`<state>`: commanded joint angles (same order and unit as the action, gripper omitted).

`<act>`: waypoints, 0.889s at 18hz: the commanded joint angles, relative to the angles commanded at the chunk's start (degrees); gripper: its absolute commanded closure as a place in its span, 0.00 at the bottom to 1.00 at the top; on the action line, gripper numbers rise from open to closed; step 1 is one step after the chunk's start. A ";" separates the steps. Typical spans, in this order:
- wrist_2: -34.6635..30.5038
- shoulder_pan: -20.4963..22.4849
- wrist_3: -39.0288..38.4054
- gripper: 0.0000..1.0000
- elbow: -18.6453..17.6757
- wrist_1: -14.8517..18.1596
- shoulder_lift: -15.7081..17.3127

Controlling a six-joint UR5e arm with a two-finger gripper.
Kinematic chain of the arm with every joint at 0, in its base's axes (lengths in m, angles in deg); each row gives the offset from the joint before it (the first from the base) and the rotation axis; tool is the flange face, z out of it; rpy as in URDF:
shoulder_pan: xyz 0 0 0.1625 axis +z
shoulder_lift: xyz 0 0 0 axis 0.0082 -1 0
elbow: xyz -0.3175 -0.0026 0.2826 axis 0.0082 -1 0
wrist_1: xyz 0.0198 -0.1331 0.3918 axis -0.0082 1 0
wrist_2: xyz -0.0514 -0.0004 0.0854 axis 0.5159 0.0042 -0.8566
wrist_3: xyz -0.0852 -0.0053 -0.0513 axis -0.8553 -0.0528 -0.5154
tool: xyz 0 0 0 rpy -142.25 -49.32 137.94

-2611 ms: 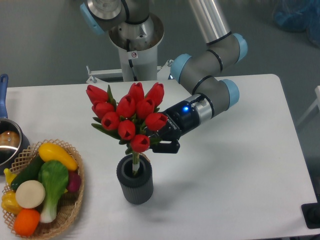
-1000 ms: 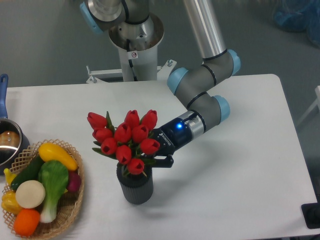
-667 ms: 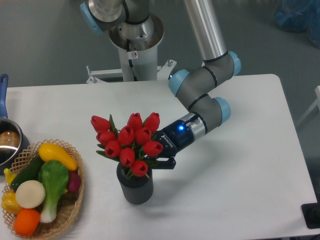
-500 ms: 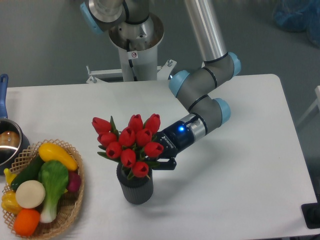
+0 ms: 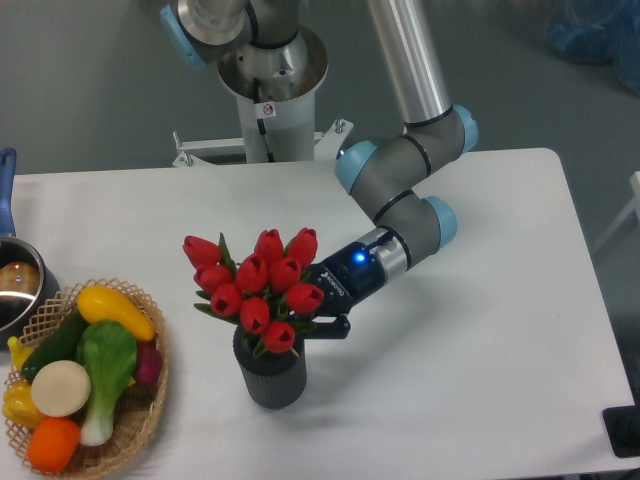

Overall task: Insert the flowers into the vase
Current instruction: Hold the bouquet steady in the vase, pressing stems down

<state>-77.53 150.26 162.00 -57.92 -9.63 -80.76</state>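
The flowers (image 5: 262,285), a bunch of red tulips with green leaves, stand upright with their stems down inside the vase (image 5: 270,376). The vase is small, dark grey and ribbed, and sits near the front middle of the white table. My gripper (image 5: 305,322) reaches in from the right, just above the vase's rim, and is shut on the flowers low on the bunch. One dark finger (image 5: 335,326) shows beside the lowest buds. The other finger and the stems are hidden behind the blooms.
A wicker basket (image 5: 150,405) of colourful vegetables stands at the front left. Behind it, a steel pot (image 5: 14,290) with a blue handle sits at the left edge. The arm's base column (image 5: 270,95) rises behind the table's far edge.
The flowers have come down with my gripper, from well above the vase until the stems sank inside it. Over the last second the bunch shifted slightly right and then stayed still.
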 joint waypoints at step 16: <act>0.00 -0.09 0.79 0.74 0.18 0.00 -0.18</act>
<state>-77.53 150.18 162.79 -57.75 -9.63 -80.94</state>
